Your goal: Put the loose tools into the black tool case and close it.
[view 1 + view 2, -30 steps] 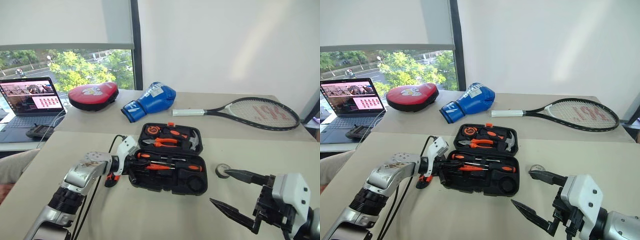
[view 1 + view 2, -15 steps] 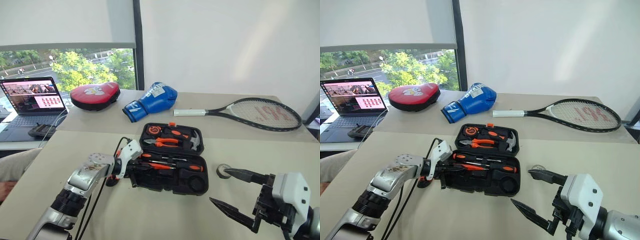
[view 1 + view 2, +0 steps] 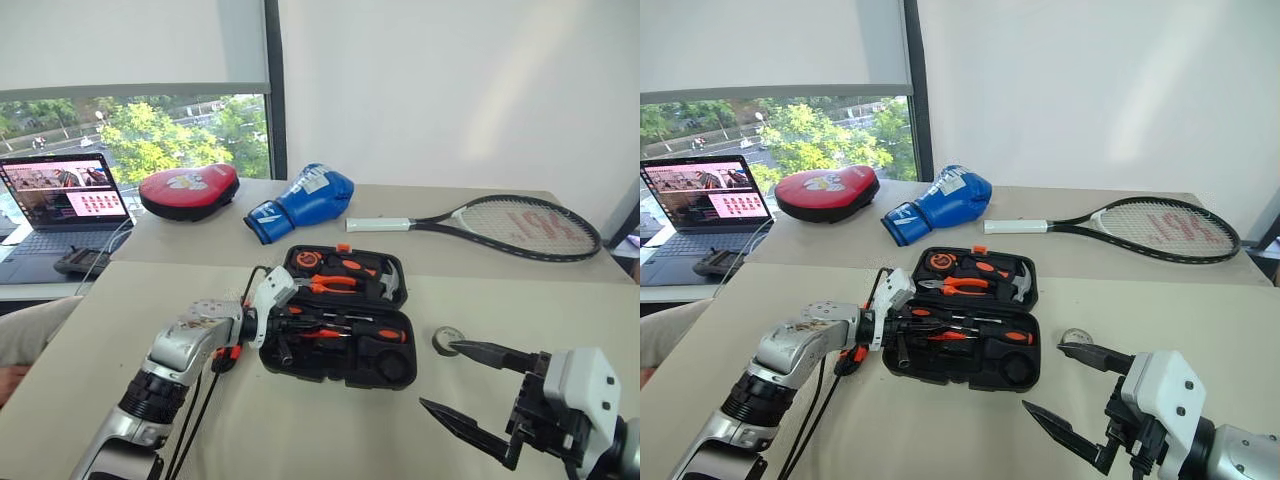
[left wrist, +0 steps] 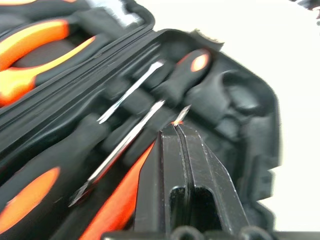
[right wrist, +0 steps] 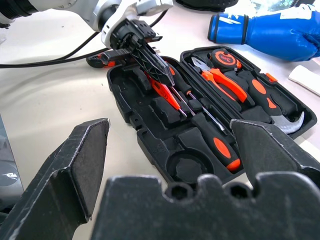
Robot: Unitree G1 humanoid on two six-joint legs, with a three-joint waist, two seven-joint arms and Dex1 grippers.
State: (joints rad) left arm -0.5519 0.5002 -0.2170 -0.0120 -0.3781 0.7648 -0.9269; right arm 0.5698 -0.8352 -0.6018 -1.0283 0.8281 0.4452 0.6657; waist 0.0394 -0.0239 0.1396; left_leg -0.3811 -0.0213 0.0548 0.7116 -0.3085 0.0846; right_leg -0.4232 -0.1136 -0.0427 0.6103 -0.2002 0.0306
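Black tool case (image 3: 322, 373) open flat in the middle of the table (image 3: 330, 440), lid half away from the robot, with pliers (image 3: 335, 285) and hammer (image 3: 390, 286) already in it. Three screwdrivers (image 3: 335, 320) inside the near half, side by side; cannot tell whether all are fully pressed into their slots. Round pocket (image 3: 392, 368) at the near right corner empty.

Left gripper (image 4: 176, 131) clenched tight, tips low over the screwdrivers. A sliver of metal visible right at the tips, so possibly pinching a shaft, but cannot tell. Right gripper (image 3: 437, 375) spread wide, empty, hanging beside the case.

Loose so far: tape roll (image 3: 446, 340) on the table just right of the case, near the right gripper's upper finger, and utility knife (image 5: 100, 61) on the table against the case's left side, under the left wrist.

Risks from here, as a judgement:
- Dragging the clenched tips across the shafts — likely to lever a screwdriver out of its slot.
- Nudging the case wall with the left wrist, shifting the whole case and pushing the knife farther off.
- Closing the lid over a proud handle or shaft, leaving the latch unable to catch.
- Clipping the tape roll with one open finger and rolling it away across the table.
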